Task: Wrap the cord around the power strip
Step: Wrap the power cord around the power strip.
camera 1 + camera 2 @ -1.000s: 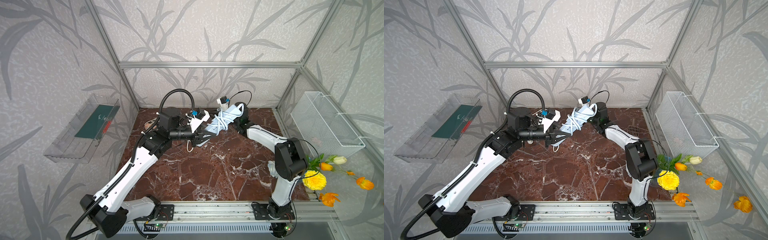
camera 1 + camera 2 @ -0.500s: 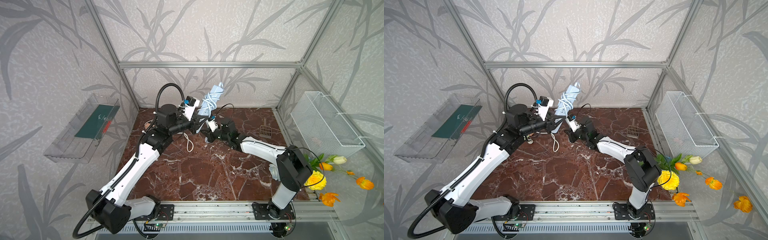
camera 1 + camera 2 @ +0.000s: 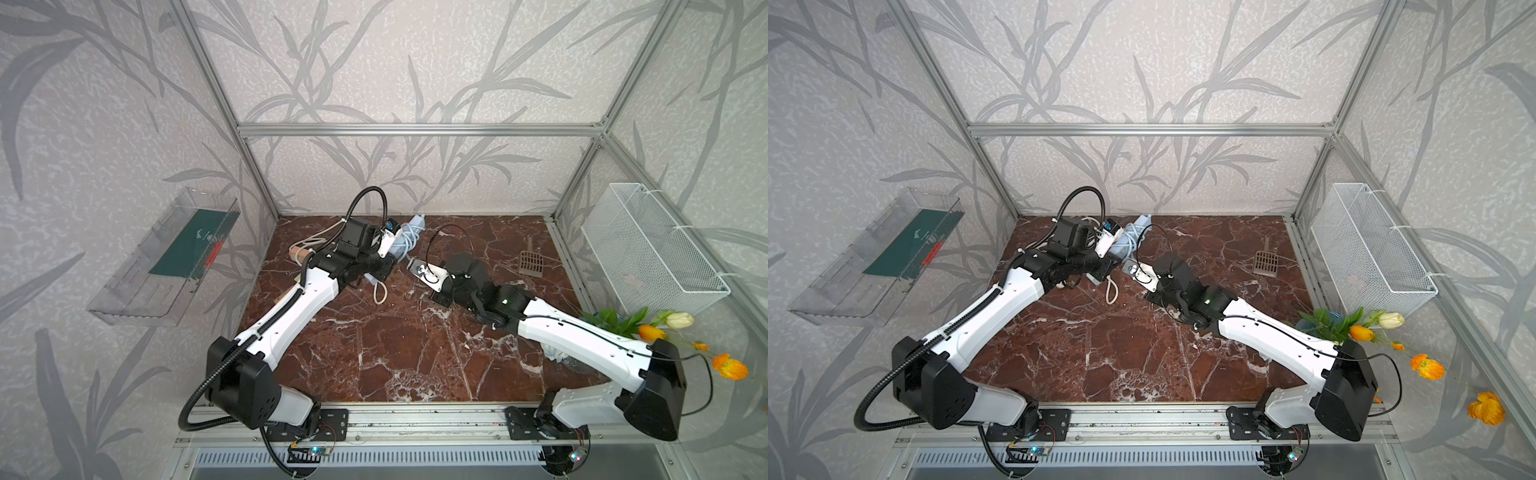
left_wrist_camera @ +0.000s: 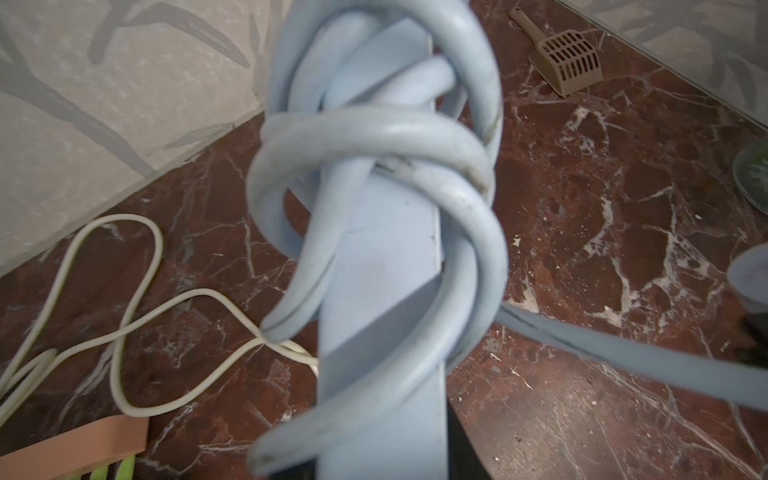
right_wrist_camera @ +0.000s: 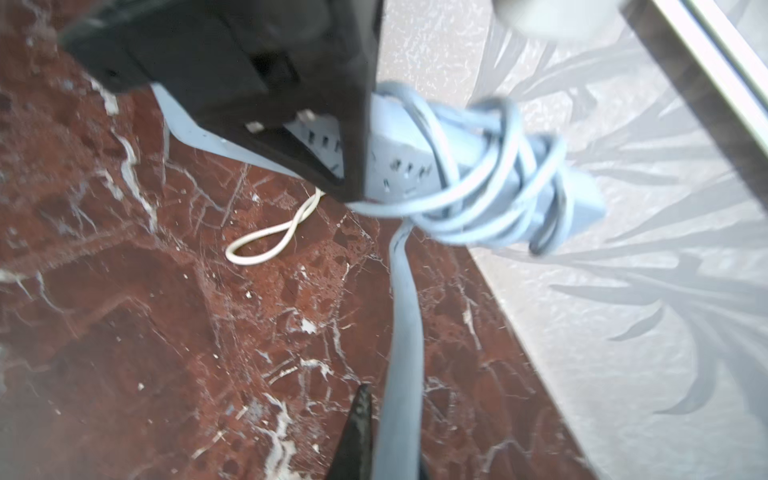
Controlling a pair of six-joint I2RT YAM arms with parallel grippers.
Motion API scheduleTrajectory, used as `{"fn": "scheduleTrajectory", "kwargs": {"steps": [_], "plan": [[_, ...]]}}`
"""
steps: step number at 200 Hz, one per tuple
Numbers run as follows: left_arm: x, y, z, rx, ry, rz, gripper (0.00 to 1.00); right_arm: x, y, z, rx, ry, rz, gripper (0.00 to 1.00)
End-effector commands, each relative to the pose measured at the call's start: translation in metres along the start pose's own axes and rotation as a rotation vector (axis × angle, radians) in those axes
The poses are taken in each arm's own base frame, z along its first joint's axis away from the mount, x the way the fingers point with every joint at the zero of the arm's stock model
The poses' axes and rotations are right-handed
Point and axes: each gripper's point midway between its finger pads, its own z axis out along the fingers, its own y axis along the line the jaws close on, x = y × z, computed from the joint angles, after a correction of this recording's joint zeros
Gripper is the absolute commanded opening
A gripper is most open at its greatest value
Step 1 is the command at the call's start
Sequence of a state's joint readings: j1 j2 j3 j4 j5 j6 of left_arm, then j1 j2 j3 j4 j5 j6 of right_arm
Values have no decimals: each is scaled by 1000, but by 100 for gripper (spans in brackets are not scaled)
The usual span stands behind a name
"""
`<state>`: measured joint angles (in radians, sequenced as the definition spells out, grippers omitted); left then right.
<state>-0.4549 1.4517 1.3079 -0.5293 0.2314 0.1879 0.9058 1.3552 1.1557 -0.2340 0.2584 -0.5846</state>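
The pale blue power strip [image 3: 411, 232] [image 3: 1128, 237] hangs tilted above the back of the marble floor. My left gripper [image 3: 388, 266] [image 3: 1105, 268] [image 4: 376, 469] is shut on its near end. Several loose turns of the blue cord [image 4: 374, 137] [image 5: 490, 195] lie around the strip's body [image 4: 386, 266] [image 5: 399, 162]. A free stretch of cord [image 5: 401, 332] [image 4: 623, 353] runs from the turns to my right gripper [image 5: 395, 453], which is shut on it; one dark finger [image 5: 357, 432] shows beside the cord. In both top views the right jaws are hidden under the wrist camera plate [image 3: 426, 275].
A thin white cable [image 3: 318, 240] [image 4: 124, 311] and a peach block [image 3: 300, 254] lie at back left, a white loop [image 3: 379, 293] under the left arm. A brown slotted scoop [image 3: 531, 262] [image 3: 1266, 262] lies at back right. A wire basket [image 3: 648, 249] and flowers [image 3: 648, 332] stand at right.
The left arm swung the strip upright, then lowered it toward the back left. The right arm pulled away from the strip toward the middle and shut on the cord.
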Motion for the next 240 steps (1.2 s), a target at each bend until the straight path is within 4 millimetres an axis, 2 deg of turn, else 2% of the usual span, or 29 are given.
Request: {"fn": "scheduleTrajectory", "kwargs": {"steps": [1, 20, 42, 58, 75, 95, 129, 147, 149, 153, 185, 215, 240], "plan": [[8, -6, 4, 9, 55, 18, 0, -67, -52, -42, 183, -147, -260, 0], [21, -51, 0, 186, 76, 24, 0, -88, -89, -43, 285, -168, -353, 0], [34, -104, -21, 414, 97, 31, 0, -102, -118, -36, 273, -195, -351, 0], [49, -143, -39, 583, 127, 65, 0, -107, -126, -25, 216, -191, -352, 3], [56, -165, -55, 699, 117, 72, 0, -107, -126, -11, 148, -175, -363, 6], [54, -172, -72, 743, 53, 92, 0, -97, -126, 1, 57, -154, -348, 9], [41, -183, -105, 818, -59, 140, 0, -71, -127, 9, -96, -169, -296, 12], [35, -188, -117, 856, -99, 153, 0, -67, -131, 7, -153, -201, -253, 13], [34, -188, -118, 860, -104, 155, 0, -62, -128, 16, -173, -192, -243, 12], [32, -190, -121, 868, -116, 160, 0, -60, -128, 20, -193, -198, -225, 13], [11, -194, -140, 909, -224, 189, 0, -62, -121, 29, -363, -301, -85, 18], [-4, -189, -153, 854, -302, 216, 0, -62, -103, 19, -610, -421, 74, 26], [-1, -186, -153, 835, -290, 223, 0, -59, -102, 1, -695, -453, 104, 32]]}}
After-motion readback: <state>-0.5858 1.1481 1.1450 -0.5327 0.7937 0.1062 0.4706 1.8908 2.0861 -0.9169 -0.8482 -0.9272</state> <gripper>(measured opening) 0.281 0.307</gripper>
